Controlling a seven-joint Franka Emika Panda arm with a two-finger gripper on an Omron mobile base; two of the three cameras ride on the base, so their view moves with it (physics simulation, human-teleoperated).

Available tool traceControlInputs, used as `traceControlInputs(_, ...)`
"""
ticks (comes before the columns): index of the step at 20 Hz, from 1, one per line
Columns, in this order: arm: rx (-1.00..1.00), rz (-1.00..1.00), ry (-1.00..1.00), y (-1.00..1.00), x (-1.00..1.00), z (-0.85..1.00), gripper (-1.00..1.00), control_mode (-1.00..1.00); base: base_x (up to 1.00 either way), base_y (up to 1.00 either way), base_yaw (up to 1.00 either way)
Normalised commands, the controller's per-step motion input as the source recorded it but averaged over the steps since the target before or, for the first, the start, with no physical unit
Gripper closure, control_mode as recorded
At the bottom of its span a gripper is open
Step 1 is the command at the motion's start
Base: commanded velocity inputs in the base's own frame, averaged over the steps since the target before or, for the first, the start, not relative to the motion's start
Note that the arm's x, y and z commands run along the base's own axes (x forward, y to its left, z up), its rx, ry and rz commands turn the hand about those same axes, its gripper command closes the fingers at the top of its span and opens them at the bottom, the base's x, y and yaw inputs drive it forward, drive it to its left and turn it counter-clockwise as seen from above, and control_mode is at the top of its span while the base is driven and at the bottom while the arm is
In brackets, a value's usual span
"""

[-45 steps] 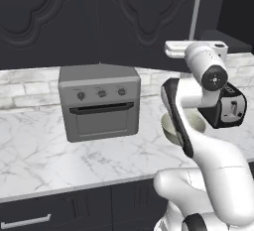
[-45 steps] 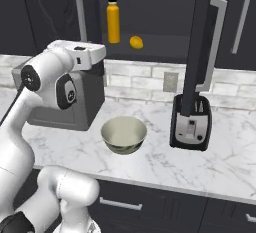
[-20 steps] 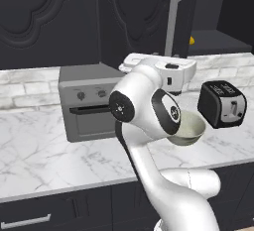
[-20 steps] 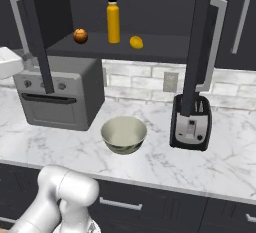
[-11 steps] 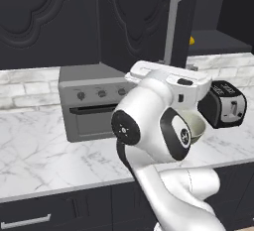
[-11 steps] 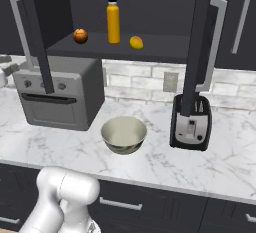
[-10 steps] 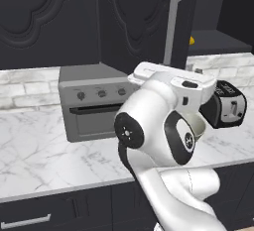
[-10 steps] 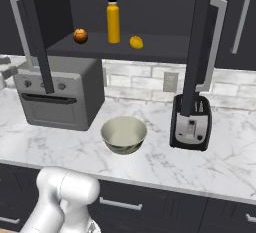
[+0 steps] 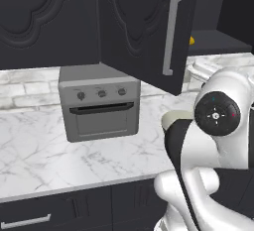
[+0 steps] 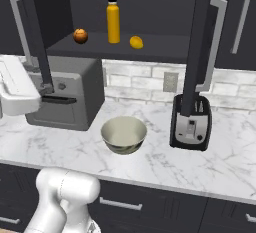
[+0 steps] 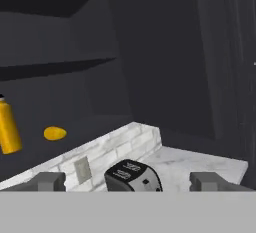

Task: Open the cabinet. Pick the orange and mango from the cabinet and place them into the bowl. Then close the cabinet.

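Observation:
The cabinet (image 10: 150, 7) stands with both doors swung wide; its left door (image 9: 144, 31) shows its silver handle. On the shelf lie the dark orange (image 10: 80, 35) and the yellower mango (image 10: 136, 42) (image 11: 55, 133), which also peeks past the door edge (image 9: 191, 40). The cream bowl (image 10: 124, 134) (image 9: 173, 119) sits on the counter below, with nothing in it. My gripper (image 11: 129, 182) is open, fingertips (image 11: 50, 181) far apart with nothing between them, facing the shelf and the right door's inner side. My white wrist (image 10: 15, 92) is by the left door's lower end.
A yellow bottle (image 10: 113, 21) (image 11: 7, 127) stands between the two fruits. A grey toaster oven (image 10: 65, 99) (image 9: 99, 103) sits left of the bowl and a black toaster (image 10: 190, 124) (image 11: 132, 176) right of it. The open doors jut out over the marble counter (image 10: 150, 162).
The left door has swung fully open, uncovering the orange. The jaws have spread wide. The arm has shifted right in the left base view.

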Motion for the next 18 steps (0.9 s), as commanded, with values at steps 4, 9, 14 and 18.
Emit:
traceControlInputs(4, 0.25, 0.20, 0.00, -0.99, 0.15, 0.00, -1.00, -1.00, 0.00, 0.00, 0.00)
traceControlInputs(9, 0.06, 0.18, 0.01, -0.39, 0.26, -0.03, -1.00, -1.00, 0.00, 0.00, 0.00)
traceControlInputs(14, 0.00, 0.01, 0.00, 0.00, 0.11, -0.05, -1.00, -1.00, 0.00, 0.00, 0.00)
traceControlInputs(18, 0.00, 0.16, 0.00, 0.00, 0.43, -0.16, -1.00, -1.00, 0.00, 0.00, 0.00)
